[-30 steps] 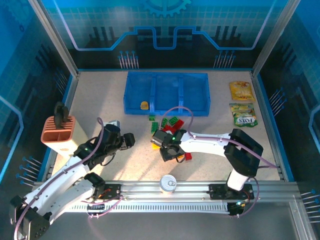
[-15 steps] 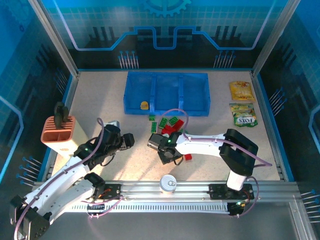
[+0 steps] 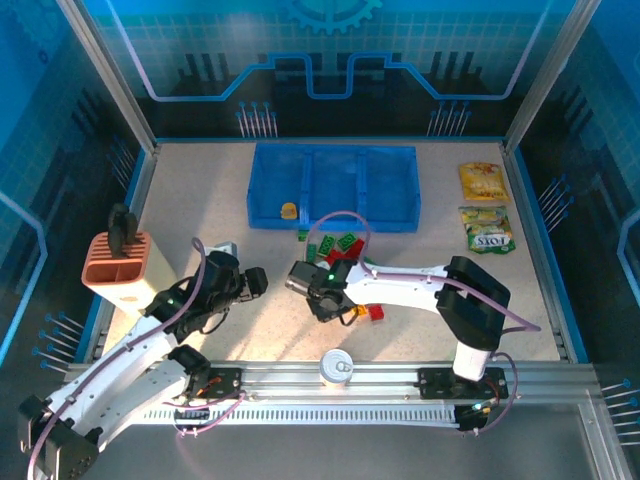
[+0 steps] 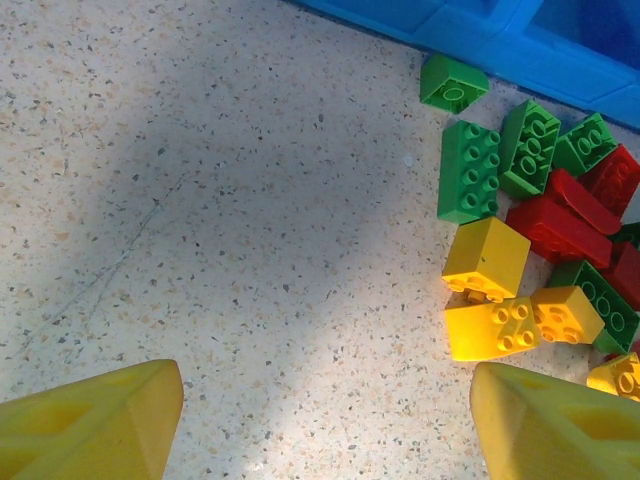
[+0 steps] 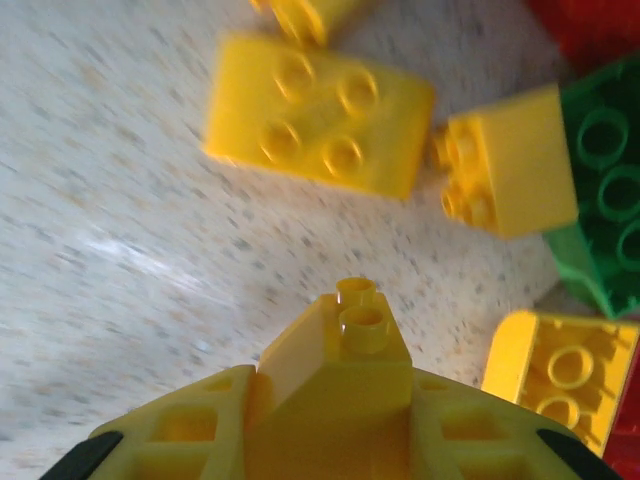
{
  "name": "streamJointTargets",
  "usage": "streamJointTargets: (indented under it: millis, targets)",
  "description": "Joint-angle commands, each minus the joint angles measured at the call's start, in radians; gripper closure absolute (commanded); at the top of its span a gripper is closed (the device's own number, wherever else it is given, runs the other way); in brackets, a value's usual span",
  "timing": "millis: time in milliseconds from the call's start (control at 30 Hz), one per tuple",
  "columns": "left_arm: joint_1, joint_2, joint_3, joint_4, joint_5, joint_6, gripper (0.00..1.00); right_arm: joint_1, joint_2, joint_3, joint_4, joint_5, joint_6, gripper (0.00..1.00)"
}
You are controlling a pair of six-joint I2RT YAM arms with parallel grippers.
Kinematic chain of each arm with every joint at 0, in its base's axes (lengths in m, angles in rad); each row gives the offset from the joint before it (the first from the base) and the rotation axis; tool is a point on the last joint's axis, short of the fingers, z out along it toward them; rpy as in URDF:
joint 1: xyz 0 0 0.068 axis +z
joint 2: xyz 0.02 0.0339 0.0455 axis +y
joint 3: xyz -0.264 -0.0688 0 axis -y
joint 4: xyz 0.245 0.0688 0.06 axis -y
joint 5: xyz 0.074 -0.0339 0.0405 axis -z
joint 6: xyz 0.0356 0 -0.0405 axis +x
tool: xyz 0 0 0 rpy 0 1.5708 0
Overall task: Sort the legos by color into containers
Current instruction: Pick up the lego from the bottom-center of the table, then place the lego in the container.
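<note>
The right tool (image 5: 335,400) pinches a small yellow studded plastic brick (image 5: 345,352); the left tool (image 4: 325,392) stands wide, empty, over the speckled worktop (image 4: 200,200).

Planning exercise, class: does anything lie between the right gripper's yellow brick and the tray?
Loose green bricks lie between the held yellow brick and the tray, plus its near wall; lifting should clear both.

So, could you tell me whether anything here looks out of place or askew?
Mostly the legos: heaped loosely before the blue tray, several tipped on their sides. A can stands at the near edge of the table, foreign to the sorting.
</note>
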Motion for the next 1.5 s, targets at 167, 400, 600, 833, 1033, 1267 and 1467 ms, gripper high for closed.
streamJointTargets:
  millis: [167, 400, 600, 833, 1033, 1267, 1467]
  targets:
    - [-0.011, -0.039, -0.036, -0.065, 0.011, -0.018, 0.24, -0.134, 0.127, 0.412, -0.057, -0.038, -0.218, 0.7]
    - [-0.032, -0.121, -0.051, -0.123, 0.022, -0.059, 0.24, -0.227, 0.397, 0.841, -0.106, -0.079, -0.318, 0.7]
    - [-0.049, -0.195, -0.046, -0.171, 0.028, -0.08, 0.24, -0.286, 0.647, 1.211, -0.187, -0.104, -0.337, 0.7]
    - [-0.059, -0.207, -0.021, -0.182, 0.034, -0.081, 0.24, -0.314, 0.741, 1.286, -0.112, -0.088, -0.326, 0.7]
    - [-0.06, -0.207, 0.011, -0.19, 0.035, -0.073, 0.24, -0.315, 0.783, 1.29, -0.068, -0.073, -0.312, 0.69]
    - [-0.063, -0.208, 0.026, -0.199, 0.034, -0.076, 0.24, -0.315, 0.806, 1.306, -0.066, -0.071, -0.303, 0.52]
    - [-0.065, -0.194, 0.029, -0.191, 0.038, -0.078, 0.24, -0.308, 0.745, 1.299, -0.073, -0.082, -0.301, 0.29]
